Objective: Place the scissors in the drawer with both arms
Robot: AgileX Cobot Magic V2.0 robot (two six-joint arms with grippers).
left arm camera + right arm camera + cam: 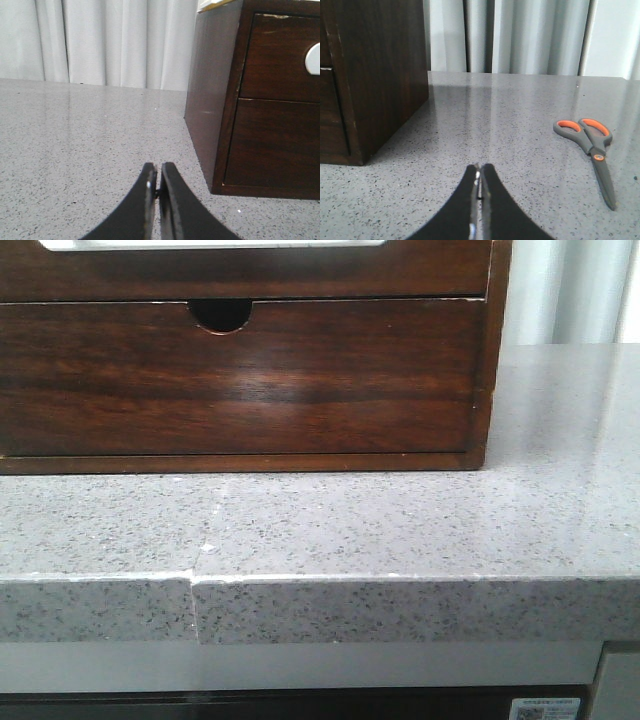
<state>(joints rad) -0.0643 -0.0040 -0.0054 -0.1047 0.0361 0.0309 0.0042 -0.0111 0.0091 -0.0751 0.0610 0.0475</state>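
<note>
The scissors [594,150], grey with orange-lined handles, lie flat on the speckled grey counter and show only in the right wrist view. They are ahead of my right gripper [480,170] and off to one side; it is shut and empty. The drawer [250,275] is the upper front of the dark wooden box, with a white area along its top at the frame edge. In the left wrist view the box's upper front [277,55] carries a white rounded patch. My left gripper [159,170] is shut and empty near the box's corner. Neither gripper shows in the front view.
Below the drawer is a second front with a half-round finger notch [220,315]. The counter's front edge [320,580] has a seam [195,575]. White curtains [530,35] hang behind the counter. The box's side wall [380,75] stands close to my right gripper.
</note>
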